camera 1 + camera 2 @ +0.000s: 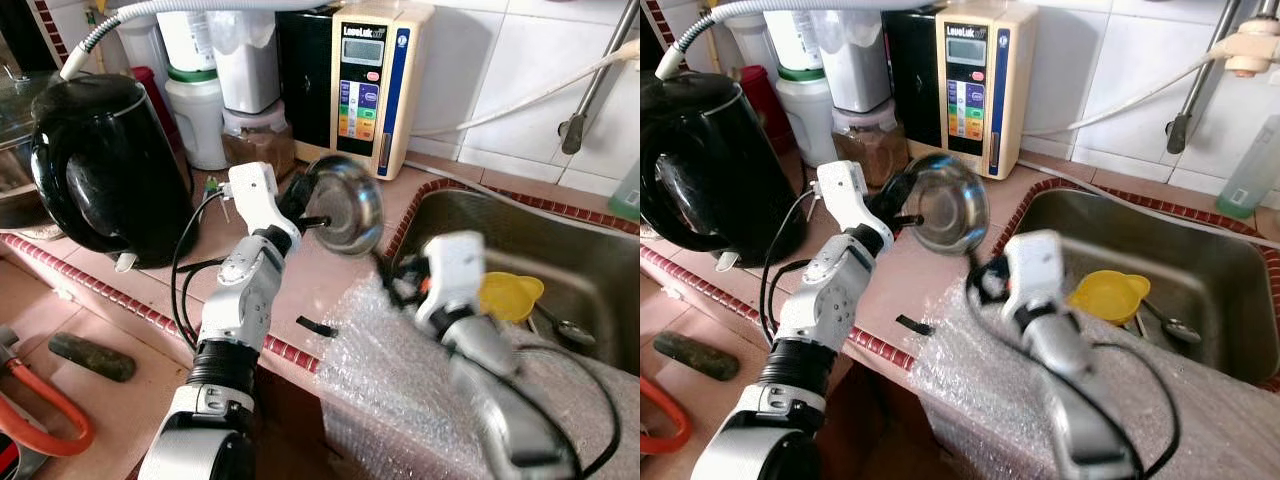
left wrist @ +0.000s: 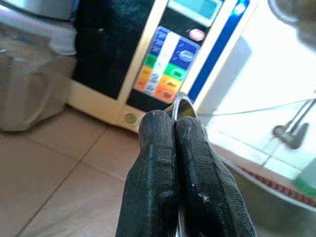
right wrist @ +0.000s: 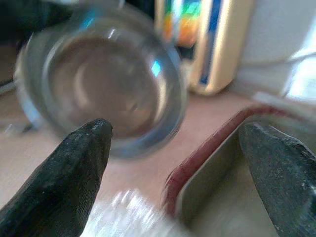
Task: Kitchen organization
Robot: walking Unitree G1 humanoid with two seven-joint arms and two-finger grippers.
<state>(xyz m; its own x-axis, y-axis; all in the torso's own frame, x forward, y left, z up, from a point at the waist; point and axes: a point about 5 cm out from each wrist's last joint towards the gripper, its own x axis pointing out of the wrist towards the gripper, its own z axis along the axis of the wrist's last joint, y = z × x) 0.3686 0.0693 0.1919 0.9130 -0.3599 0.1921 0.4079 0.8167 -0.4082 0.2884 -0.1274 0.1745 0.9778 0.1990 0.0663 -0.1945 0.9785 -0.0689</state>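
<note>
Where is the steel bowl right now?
The steel bowl is held tilted above the counter by the left gripper, pinched at its rim, in front of the water purifier and just left of the sink.

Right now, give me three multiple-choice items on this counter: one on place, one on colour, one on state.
1. Where does the funnel lie?
A. in the sink
B. on the kettle
C. on the floor

2. What colour is the kettle?
A. white
B. black
C. red

3. How is the left gripper?
A. open, apart from everything
B. shut on the steel bowl
C. shut on the funnel

Key: 1 A, it lies in the basin. 2 B, its body is glossy black. 3 B, the fingers pinch the bowl's rim.
</note>
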